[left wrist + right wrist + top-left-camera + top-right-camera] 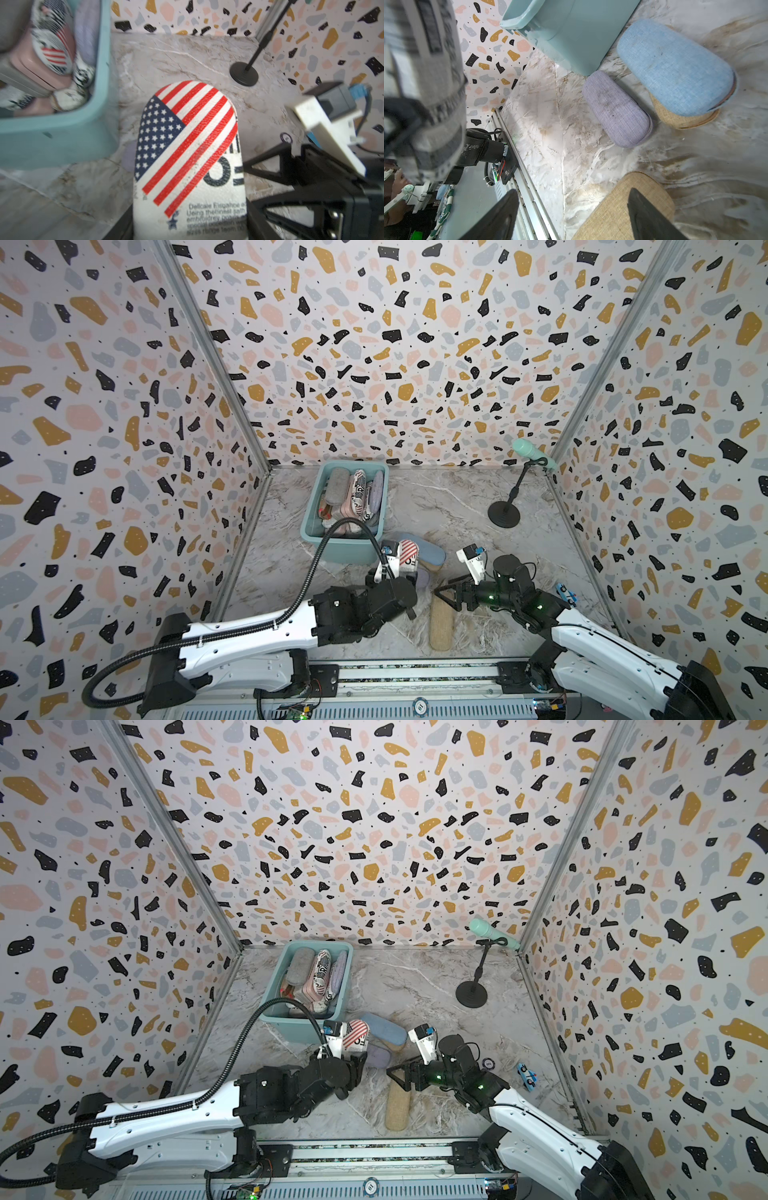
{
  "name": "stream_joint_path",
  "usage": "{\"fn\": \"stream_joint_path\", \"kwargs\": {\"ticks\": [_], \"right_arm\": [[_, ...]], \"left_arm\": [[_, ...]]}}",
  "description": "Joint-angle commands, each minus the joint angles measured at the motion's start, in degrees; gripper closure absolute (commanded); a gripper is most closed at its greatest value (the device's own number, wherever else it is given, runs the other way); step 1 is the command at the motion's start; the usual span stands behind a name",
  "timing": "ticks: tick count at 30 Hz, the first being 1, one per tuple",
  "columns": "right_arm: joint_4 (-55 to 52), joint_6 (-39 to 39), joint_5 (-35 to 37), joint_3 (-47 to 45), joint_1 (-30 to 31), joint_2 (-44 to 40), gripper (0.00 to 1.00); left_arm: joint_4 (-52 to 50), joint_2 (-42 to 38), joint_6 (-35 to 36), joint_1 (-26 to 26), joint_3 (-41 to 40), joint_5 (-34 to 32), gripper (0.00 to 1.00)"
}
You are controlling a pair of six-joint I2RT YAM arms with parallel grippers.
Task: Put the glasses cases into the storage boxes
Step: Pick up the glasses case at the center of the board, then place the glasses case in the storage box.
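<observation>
The teal storage box point(345, 553) at the back left of the surface already holds several glasses cases, and beside its near corner the left claw point(394, 572) is clamped across one end of the flag-print case point(187, 145), raised off the surface. To its right lie the lavender case point(616, 110) and the light blue case point(675, 66), which rests on a second tan case point(679, 121). The long tan case point(441, 622) lies under the empty, spread right claw point(449, 595); all look light, stiff-shelled and cloth-grippy, best pinched across the narrow width

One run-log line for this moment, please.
left gripper: shut on flag case, raised near tub | right gripper: open above tan case | on table: light blue case, lavender case | tub: holds several cases
</observation>
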Motion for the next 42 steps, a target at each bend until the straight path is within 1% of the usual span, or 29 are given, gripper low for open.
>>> {"fn": "stream_joint_path", "kwargs": {"ticks": [1,3,5,8,11,15,19,21,23,29,32,34,37,42], "right_arm": [[1.7,-1.5,0.2,1.4,0.2,0.1,0.16],[1.5,-1.7,0.3,1.9,0.2,0.5,0.16],[1.4,-1.9,0.3,2.5,0.2,0.7,0.16],[1.6,-1.7,0.8,2.7,0.3,0.2,0.16],[1.6,-1.5,1.5,2.6,0.3,-0.4,0.16],[1.0,-1.2,1.4,2.9,0.2,-0.8,0.16],[0.7,-1.1,1.5,2.9,0.3,-1.8,0.16],[0.0,-1.1,1.8,2.9,0.3,-2.3,0.16],[-0.6,-1.0,2.1,2.7,0.3,-2.6,0.16],[-3.1,-1.3,4.7,3.1,0.2,-2.2,0.16],[-5.4,-1.4,6.3,4.2,0.2,-1.8,0.15],[-8.6,-0.7,9.8,5.3,0.2,-1.0,0.14],[-15.5,0.0,14.8,7.6,0.2,1.3,0.14],[-18.4,1.5,17.2,8.0,1.2,1.9,0.14]], "left_arm": [[-6.3,-1.6,11.2,9.2,6.0,-2.7,0.54],[-8.3,-1.1,16.7,17.0,9.6,-1.6,0.55],[-9.6,0.5,22.0,25.8,12.6,-0.4,0.55],[-9.9,4.5,27.8,36.0,15.5,-0.4,0.55],[-8.5,9.0,31.0,42.6,17.2,-3.4,0.55],[-2.3,13.4,35.3,47.6,17.2,0.0,0.55],[2.9,17.8,37.8,50.3,17.0,5.0,0.55],[2.3,20.2,37.7,51.1,17.5,5.0,0.57],[2.1,21.8,37.9,51.3,16.9,5.5,0.57],[2.4,25.5,37.6,51.7,15.0,7.2,0.48],[0.8,26.6,36.8,51.7,15.5,5.3,0.41],[-0.4,26.3,36.1,51.7,16.3,5.0,0.32],[-1.2,24.7,35.9,51.7,17.6,5.8,0.21],[-1.0,19.9,34.6,51.7,21.2,9.5,0.13]]}}
